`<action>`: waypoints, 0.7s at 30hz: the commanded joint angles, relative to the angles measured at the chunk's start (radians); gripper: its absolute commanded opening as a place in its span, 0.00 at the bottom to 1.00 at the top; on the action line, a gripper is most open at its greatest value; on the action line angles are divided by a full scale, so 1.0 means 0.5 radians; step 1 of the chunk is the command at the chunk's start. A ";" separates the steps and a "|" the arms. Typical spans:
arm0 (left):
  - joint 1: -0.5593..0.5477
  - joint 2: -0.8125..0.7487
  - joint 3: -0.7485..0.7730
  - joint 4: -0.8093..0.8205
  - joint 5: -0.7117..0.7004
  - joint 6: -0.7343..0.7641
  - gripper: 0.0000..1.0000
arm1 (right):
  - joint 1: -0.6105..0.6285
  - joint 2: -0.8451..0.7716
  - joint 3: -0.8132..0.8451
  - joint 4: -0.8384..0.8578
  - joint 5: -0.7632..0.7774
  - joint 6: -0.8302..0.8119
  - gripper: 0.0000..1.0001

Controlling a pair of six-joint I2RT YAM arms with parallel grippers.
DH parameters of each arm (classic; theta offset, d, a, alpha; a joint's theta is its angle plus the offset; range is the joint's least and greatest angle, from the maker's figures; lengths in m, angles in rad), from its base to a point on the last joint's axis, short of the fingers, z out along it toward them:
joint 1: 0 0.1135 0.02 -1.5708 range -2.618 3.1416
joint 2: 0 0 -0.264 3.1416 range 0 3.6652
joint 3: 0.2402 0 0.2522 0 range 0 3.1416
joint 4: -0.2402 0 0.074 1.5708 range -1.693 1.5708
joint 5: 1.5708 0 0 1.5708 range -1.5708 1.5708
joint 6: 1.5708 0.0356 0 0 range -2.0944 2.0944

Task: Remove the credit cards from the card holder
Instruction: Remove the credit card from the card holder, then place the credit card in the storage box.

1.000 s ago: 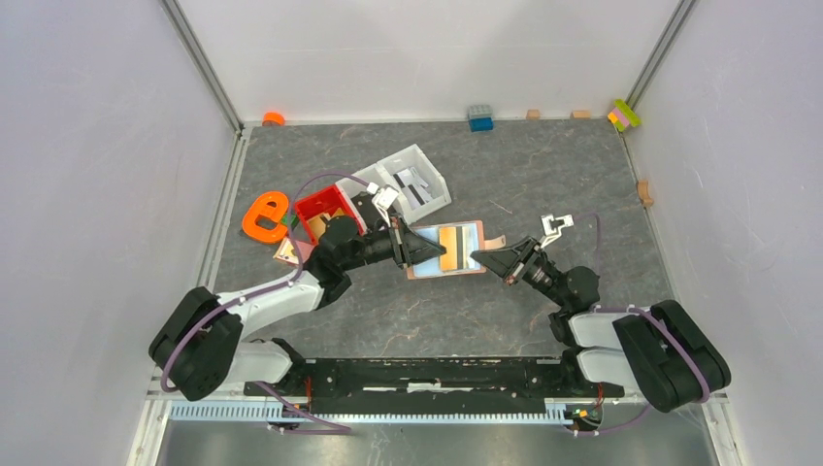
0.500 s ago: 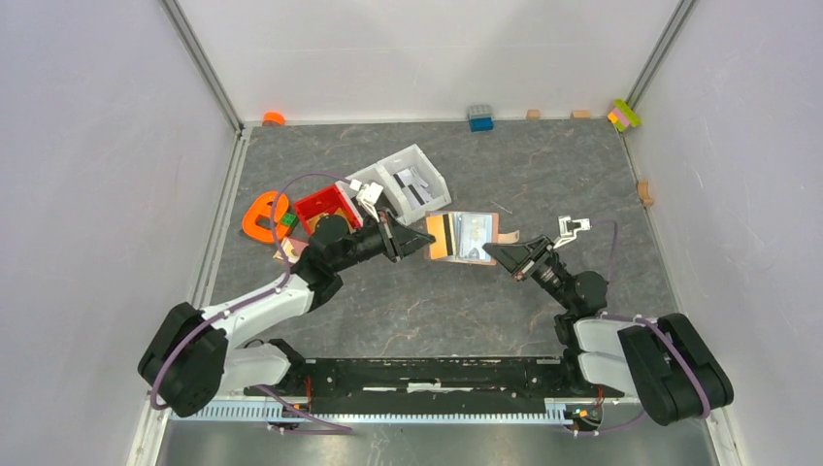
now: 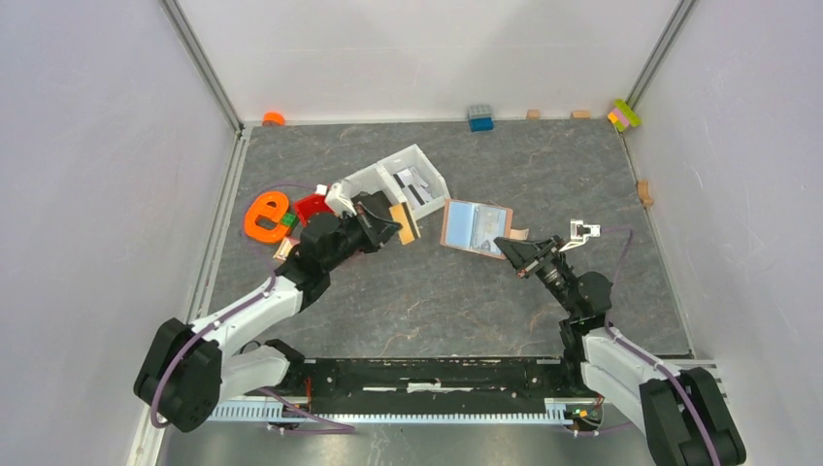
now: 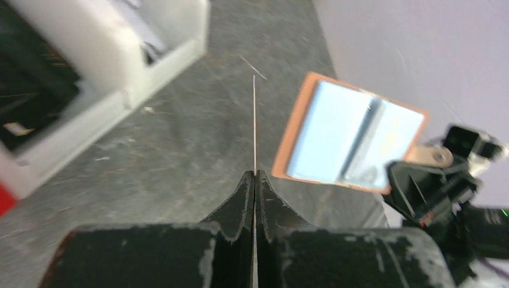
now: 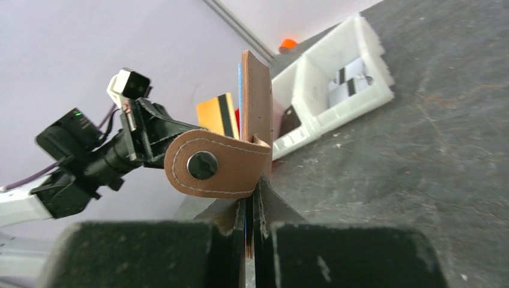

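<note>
Top external view is showing the left gripper [image 3: 392,222] pinching the orange-yellow card [image 3: 410,223], free of the card holder [image 5: 256,108]. The holder is hanging at its three o'clock, clamped in the right gripper [image 3: 512,249]. The pale blue-grey card [image 4: 327,132] is sitting inside. The cards are looking thin, stiff and slick, best pinched by an exposed edge. The soft leather is likely flexing.

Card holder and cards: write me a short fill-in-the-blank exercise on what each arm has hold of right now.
1. The card clamped in the left gripper is ___ in colour.
2. The pale blue-grey card sits ___ the card holder, which the right gripper clamps.
3. The small bin beside the white bin is ___.

Missing words: orange-yellow; inside; red.
</note>
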 commanded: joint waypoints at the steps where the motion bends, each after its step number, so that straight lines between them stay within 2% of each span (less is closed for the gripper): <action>1: 0.048 -0.135 -0.012 -0.275 -0.494 0.056 0.02 | -0.009 -0.104 0.039 -0.282 0.152 -0.175 0.00; 6: 0.070 -0.278 0.031 -0.597 -1.012 0.064 0.02 | -0.011 -0.050 0.064 -0.311 0.131 -0.180 0.00; 11: 0.078 -0.425 0.074 -0.785 -1.366 0.170 0.02 | -0.009 0.014 0.077 -0.285 0.099 -0.172 0.00; 17: 0.087 -0.435 0.219 -0.964 -1.494 0.429 0.02 | -0.009 0.032 0.077 -0.278 0.097 -0.178 0.00; 21: 0.094 -0.345 0.277 -1.027 -1.576 0.483 0.02 | -0.009 0.035 0.083 -0.263 0.087 -0.189 0.00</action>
